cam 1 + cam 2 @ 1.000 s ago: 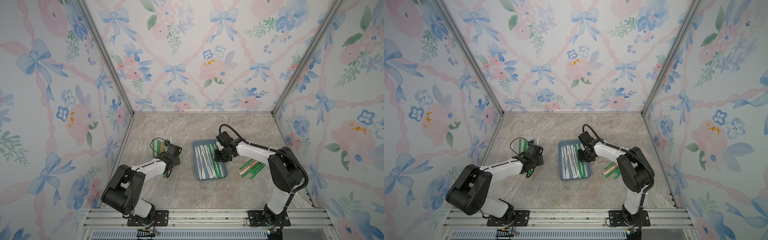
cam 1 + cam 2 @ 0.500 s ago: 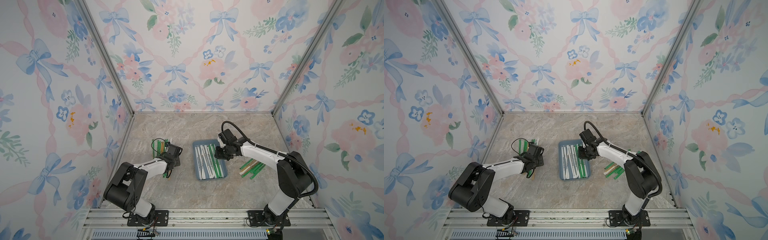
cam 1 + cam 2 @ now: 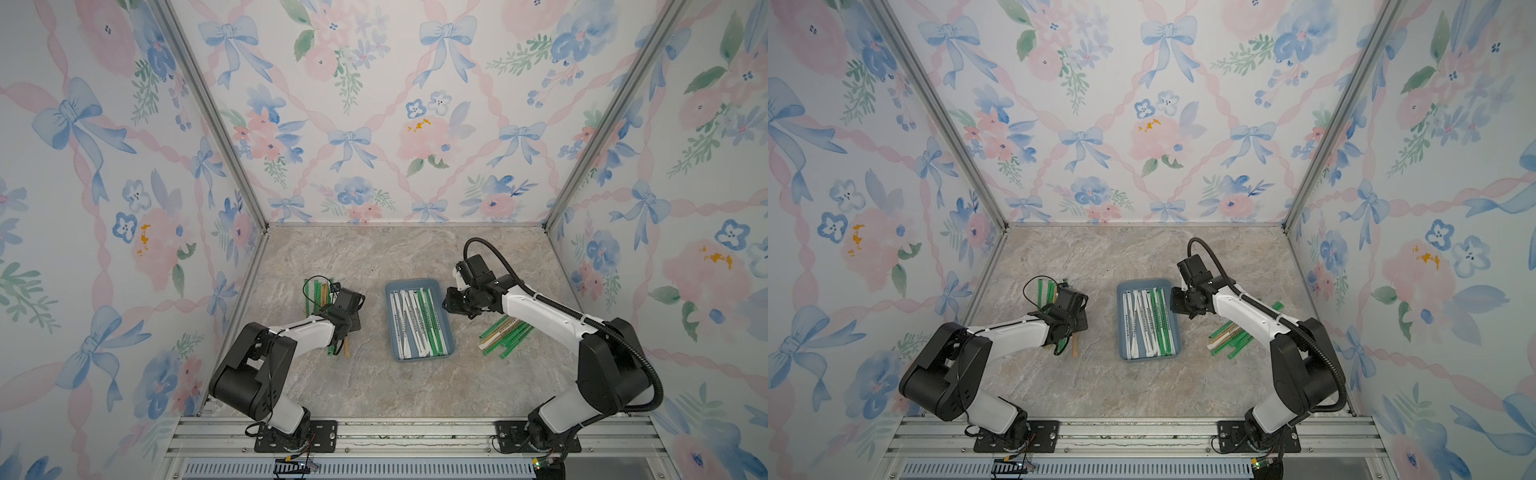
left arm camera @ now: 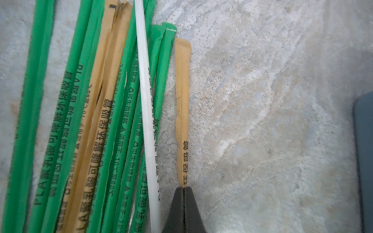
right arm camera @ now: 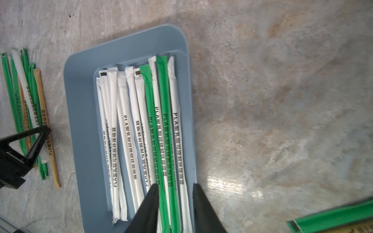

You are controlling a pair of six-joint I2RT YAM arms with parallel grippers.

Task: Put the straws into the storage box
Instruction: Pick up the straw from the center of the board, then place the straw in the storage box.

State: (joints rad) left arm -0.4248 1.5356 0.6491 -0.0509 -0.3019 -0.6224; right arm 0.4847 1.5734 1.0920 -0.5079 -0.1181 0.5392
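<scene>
Marbled table [image 3: 374, 257] between floral walls [image 3: 374, 124] carries the blue-grey storage box [image 5: 80, 121], which lies beneath the right pincer [image 5: 175, 193] and holds white and green straws [image 5: 131, 131]. That pincer's jaws stand apart, gripping nothing. The left pincer [image 4: 183, 188] is pressed together on a tan straw [image 4: 182, 105], with a green-and-tan pile [image 4: 80, 121] just beside it.

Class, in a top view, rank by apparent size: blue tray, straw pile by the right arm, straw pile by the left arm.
Largest: blue tray.
Then straw pile by the right arm and straw pile by the left arm: they look alike and both are partly covered, so unranked.
</scene>
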